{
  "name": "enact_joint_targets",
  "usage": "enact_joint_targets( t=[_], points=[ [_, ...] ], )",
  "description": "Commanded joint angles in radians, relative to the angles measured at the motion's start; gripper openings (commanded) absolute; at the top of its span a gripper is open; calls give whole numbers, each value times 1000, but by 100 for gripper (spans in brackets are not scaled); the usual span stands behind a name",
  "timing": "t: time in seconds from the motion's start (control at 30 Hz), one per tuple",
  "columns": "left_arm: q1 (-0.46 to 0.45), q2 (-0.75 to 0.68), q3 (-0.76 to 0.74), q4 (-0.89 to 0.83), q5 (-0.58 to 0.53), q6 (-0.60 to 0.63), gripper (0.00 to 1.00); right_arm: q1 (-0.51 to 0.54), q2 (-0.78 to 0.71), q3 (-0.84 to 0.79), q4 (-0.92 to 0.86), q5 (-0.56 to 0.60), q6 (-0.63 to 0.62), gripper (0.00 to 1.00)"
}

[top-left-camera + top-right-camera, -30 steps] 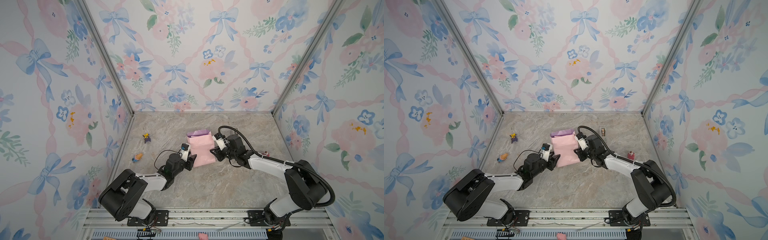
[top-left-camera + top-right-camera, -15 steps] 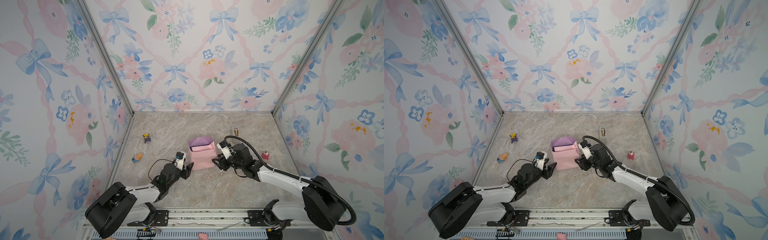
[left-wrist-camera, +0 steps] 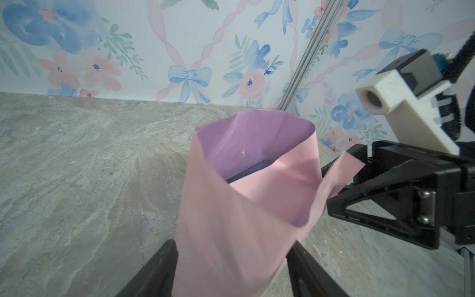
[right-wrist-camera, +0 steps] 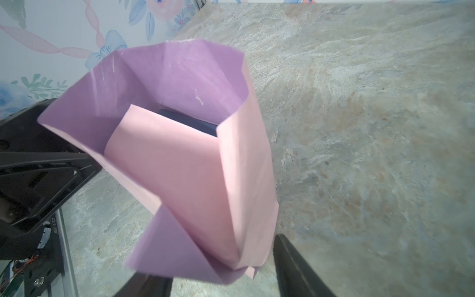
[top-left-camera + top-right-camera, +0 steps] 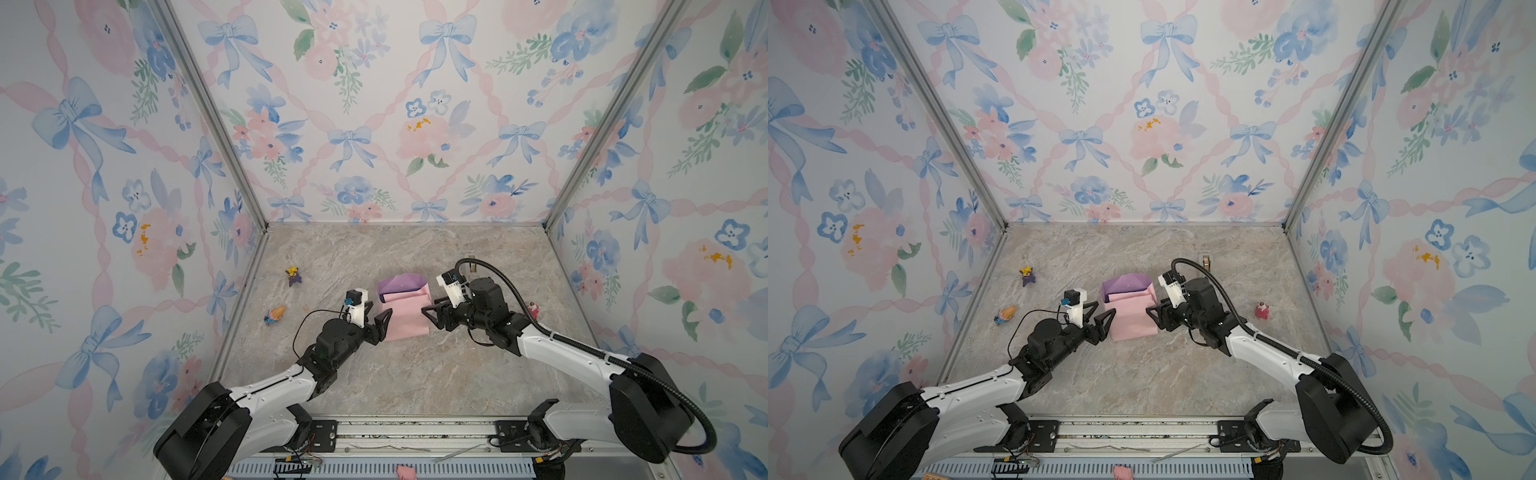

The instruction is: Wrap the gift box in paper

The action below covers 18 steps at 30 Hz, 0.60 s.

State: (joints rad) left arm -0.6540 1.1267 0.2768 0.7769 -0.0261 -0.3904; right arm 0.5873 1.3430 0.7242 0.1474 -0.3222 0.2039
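The paper (image 5: 405, 316) lies near the middle of the marble tabletop (image 5: 374, 382), folded pink face out over the gift box (image 4: 190, 122). Only a navy sliver of the box shows through the sleeve's open far end, where the lilac inner face stands up. The left gripper (image 5: 379, 328) sits at the parcel's left near corner, jaws spread on either side of the paper's edge. The right gripper (image 5: 432, 318) faces it at the right edge, jaws likewise spread, with a loose lilac flap (image 4: 174, 246) jutting between them. A purple-and-yellow toy (image 5: 294, 276) and an orange toy (image 5: 274, 314) lie well apart to the left, and a red toy (image 5: 533, 309) lies to the right.
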Motion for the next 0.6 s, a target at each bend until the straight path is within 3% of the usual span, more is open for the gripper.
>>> enact_joint_targets(
  t=[0.0, 0.37, 0.57],
  points=[
    [11, 53, 43, -15, 30, -46, 69, -17, 46, 54, 30, -30, 32, 63],
    [56, 123, 71, -60, 15, -104, 55, -63, 111, 87, 46, -40, 83, 63],
    [57, 120, 64, -99, 13, -85, 50, -66, 142, 100, -67, 99, 97, 60]
  ],
)
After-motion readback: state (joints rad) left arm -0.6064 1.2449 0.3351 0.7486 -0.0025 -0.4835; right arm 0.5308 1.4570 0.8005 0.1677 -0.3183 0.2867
